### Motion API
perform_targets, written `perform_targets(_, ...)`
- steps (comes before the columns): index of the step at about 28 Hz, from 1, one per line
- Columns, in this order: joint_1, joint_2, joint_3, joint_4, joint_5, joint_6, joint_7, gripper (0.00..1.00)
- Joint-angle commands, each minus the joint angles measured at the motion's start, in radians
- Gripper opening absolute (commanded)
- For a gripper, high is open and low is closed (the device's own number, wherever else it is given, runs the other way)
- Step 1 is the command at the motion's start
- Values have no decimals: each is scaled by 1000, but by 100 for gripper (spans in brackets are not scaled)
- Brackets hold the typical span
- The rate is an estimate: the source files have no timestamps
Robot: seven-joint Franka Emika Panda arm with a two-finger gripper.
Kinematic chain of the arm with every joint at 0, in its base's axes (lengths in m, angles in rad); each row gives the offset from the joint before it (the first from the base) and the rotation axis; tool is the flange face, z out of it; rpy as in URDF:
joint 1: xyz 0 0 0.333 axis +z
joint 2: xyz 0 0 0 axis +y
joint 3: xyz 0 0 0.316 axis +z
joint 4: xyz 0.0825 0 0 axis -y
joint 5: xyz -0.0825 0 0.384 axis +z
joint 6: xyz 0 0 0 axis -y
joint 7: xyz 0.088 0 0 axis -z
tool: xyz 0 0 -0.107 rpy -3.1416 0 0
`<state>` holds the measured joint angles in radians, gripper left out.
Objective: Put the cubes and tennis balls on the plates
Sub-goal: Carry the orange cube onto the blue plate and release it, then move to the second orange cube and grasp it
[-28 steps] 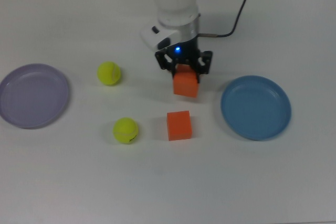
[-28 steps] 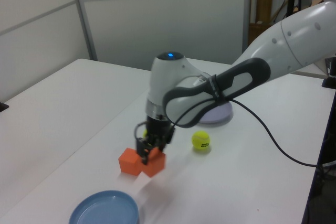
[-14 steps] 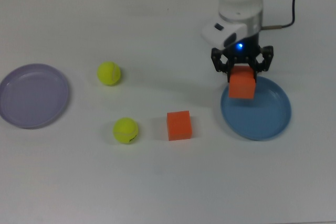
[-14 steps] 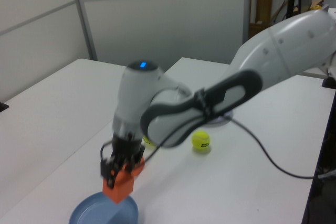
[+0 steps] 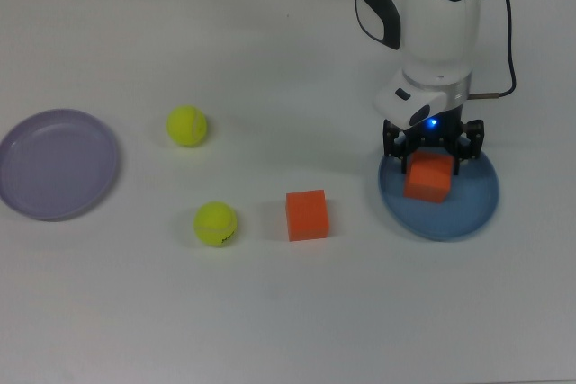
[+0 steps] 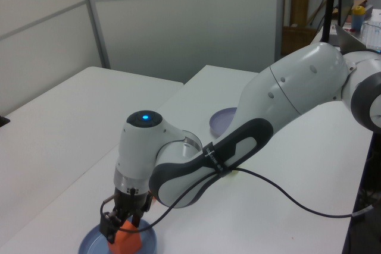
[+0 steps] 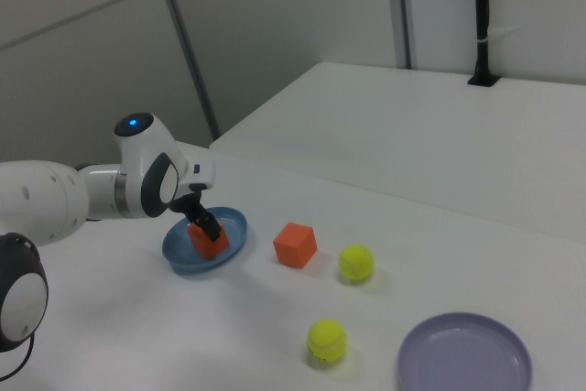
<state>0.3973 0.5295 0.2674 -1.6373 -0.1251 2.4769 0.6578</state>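
Since a second ago your arm has carried one orange cube [image 5: 428, 178] from beside its twin across to the blue plate [image 5: 477, 207], and the cube now sits low over that plate's middle; you cannot tell whether it touches the plate. The fingers [image 5: 391, 140] are opening at the cube's two sides.

Taking the blue plate as your landmark in the top view: the second cube [image 5: 307, 214] lies just off the plate's rim toward the top view's left, one tennis ball [image 5: 216, 223] beyond it, the other tennis ball [image 5: 187, 126] farther and higher in the picture, and the lavender plate [image 5: 56, 164] is well apart at the far left, bare.

The left view shows you the long elbow arching over the tabletop [image 6: 53, 141]; it hides both balls and the loose cube. The wrist points down at a slight tilt, gripper [image 6: 121, 230] over the plate.
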Motion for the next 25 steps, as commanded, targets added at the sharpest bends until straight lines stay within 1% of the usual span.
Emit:
perform_targets(1,-15,-46,0,7,-5,-4,26,100)
perform_targets(4,-44,-85,-1,4,-5,-13,6,100)
perform_targets(5,-64,-107,-1,-1,-4,-16,-35,100)
perform_targets(8,-93,-117,-5,2,-1,-64,-147,100)
perform_targets(9,-106,-117,-7,5,7,-85,-187,100)
perform_targets(10,-130,-117,-8,7,30,-116,-266,100)
perform_targets(13,-159,-120,-16,8,73,-141,-381,100)
perform_targets(14,-163,-120,-36,7,91,-159,-450,100)
perform_targets(17,-163,-118,-79,8,101,-174,-544,100)
perform_targets(21,-163,-111,-114,10,119,-173,-612,100)
perform_targets(25,-163,-103,-134,10,131,-171,-638,100)
